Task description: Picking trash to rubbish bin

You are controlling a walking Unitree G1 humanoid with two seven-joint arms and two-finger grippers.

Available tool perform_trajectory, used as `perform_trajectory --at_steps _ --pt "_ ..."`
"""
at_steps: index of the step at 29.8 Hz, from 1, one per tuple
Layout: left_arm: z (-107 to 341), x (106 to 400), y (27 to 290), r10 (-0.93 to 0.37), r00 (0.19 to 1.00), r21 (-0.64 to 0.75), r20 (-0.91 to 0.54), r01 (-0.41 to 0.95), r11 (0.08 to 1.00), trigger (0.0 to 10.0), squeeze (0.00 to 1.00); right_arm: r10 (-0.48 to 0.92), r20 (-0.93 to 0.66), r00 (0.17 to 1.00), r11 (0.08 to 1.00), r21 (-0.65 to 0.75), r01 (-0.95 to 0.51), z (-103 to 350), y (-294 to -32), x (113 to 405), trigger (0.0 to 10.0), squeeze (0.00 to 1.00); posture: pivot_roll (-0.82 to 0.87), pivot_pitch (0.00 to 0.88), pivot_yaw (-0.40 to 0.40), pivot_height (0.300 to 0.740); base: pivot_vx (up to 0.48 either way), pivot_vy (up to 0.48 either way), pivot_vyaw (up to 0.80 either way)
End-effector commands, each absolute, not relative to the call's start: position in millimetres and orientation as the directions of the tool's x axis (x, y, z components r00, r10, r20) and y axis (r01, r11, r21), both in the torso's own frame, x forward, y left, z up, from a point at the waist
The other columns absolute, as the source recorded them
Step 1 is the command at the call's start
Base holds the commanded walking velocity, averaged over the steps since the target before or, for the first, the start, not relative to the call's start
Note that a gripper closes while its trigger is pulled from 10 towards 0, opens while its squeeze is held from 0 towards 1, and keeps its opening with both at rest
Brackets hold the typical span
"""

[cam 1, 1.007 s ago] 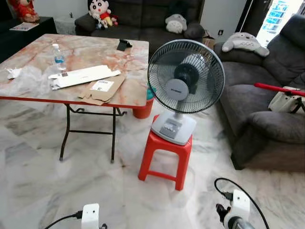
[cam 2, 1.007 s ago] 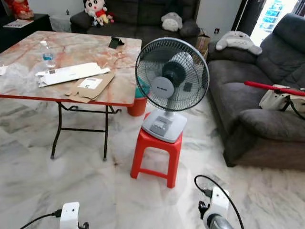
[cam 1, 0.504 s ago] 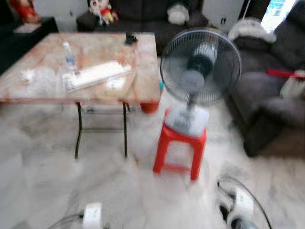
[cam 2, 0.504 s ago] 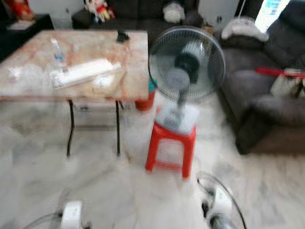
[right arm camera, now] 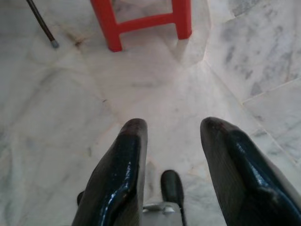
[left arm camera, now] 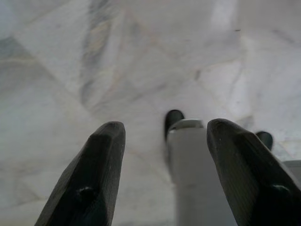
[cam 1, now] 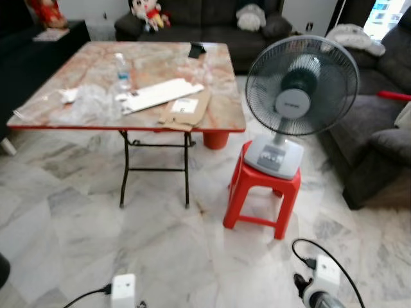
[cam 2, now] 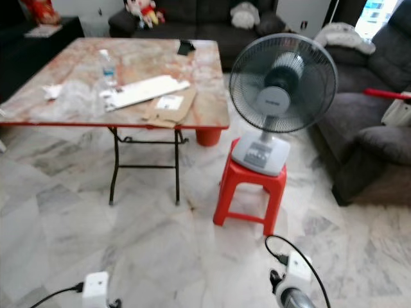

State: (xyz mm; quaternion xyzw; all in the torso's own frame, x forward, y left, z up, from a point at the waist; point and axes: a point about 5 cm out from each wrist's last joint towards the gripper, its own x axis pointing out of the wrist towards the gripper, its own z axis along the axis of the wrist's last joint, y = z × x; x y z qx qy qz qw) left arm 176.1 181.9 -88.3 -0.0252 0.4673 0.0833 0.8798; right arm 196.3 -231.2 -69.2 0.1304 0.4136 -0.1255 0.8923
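On the marble-patterned folding table (cam 1: 83,120) lie a long white box (cam 1: 160,94), a flat piece of cardboard (cam 1: 186,110), a clear plastic bottle (cam 1: 121,70), a crumpled clear plastic bag (cam 1: 87,104) and a scrap of white paper (cam 1: 67,95). An orange-red bucket (cam 1: 216,138) stands on the floor behind the table's right end. Both arms hang low over the floor, far from the table. My left gripper (left arm camera: 165,126) is open with nothing in it. My right gripper (right arm camera: 174,122) is open and empty too, above bare tiles near the stool's legs.
A grey fan (cam 1: 300,77) stands on a red plastic stool (cam 1: 262,196) right of the table. Dark sofas line the back wall (cam 1: 212,16) and the right side (cam 1: 379,154). A small black object (cam 1: 196,49) lies on the table's far edge. Marble floor (cam 1: 160,244) stretches before me.
The whole picture has shifted right after a blurred moment, so the camera has turned left. More of the table's left end shows. Both arms still hang low.
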Motion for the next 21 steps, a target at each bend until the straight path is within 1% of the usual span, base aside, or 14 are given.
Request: perform_trajectory --at_steps 1,13,16,17,18,20,21 --pt "-88.3 175.0 187.3 0.136 0.542 0.043 -0.830 -0.181 0.983 10.0 0.00 -0.111 -0.759 0.641 0.934 0.140 0.328 -66.4 -228.9 202.4 10.0 0.00 -0.02 0.000 -0.042 0.740 0.000 0.315 0.00" --pt "-87.9 175.4 189.1 0.129 0.544 0.056 -0.829 -0.149 0.987 10.0 0.00 -0.103 -0.760 0.642 0.934 0.149 0.326 -67.4 -225.7 202.0 10.0 0.00 -0.02 0.000 -0.034 0.740 0.000 0.313 0.00" --pt "-82.6 187.2 181.0 0.104 0.592 0.082 -0.799 -0.065 0.995 10.0 0.00 -0.104 -0.738 0.667 0.941 0.143 0.306 -62.3 -226.9 209.9 10.0 0.00 -0.02 0.000 -0.032 0.740 0.000 0.000 0.00" --pt "-75.0 201.3 172.9 0.076 0.653 0.101 -0.753 0.001 0.995 10.0 0.00 -0.113 -0.708 0.697 0.948 0.133 0.289 -55.6 -229.3 219.4 10.0 0.00 -0.01 0.000 -0.032 0.740 0.000 0.000 0.00" --pt "-69.8 210.0 168.7 0.062 0.688 0.120 -0.723 0.037 0.992 10.0 0.00 -0.117 -0.685 0.719 0.954 0.123 0.273 -50.4 -230.7 226.6 10.0 0.00 -0.01 0.000 -0.032 0.740 0.000 0.000 0.00" --pt "-61.0 223.3 163.2 0.043 0.739 0.143 -0.672 0.073 0.987 10.0 0.00 -0.112 -0.645 0.755 0.967 0.103 0.232 -41.0 -231.4 239.1 10.0 0.00 0.00 0.000 -0.035 0.740 0.000 0.000 0.00" --pt "-53.7 233.5 159.7 0.026 0.772 0.139 -0.635 0.082 0.987 10.0 0.00 -0.096 -0.617 0.781 0.978 0.086 0.188 -33.6 -229.6 249.2 10.0 0.00 -0.01 0.000 -0.035 0.740 0.000 0.000 0.00"
